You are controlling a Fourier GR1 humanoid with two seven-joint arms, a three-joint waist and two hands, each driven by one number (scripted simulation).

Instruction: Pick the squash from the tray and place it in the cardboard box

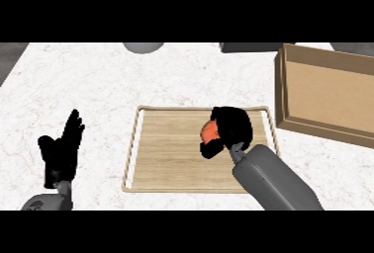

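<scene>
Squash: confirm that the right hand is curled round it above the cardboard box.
Wrong in one respect. The head view shows the right hand curled round the squash above the tray, not the cardboard box, which stands at the tray's right.

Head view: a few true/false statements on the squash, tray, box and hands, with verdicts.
1. The right hand is curled round the squash, over the tray. True.
2. The squash lies inside the cardboard box. False: it is in the right hand, over the tray.
3. The left hand is open, at the view's left, off the tray. True.
4. The cardboard box sits to the tray's left. False: it is to the tray's right.
</scene>
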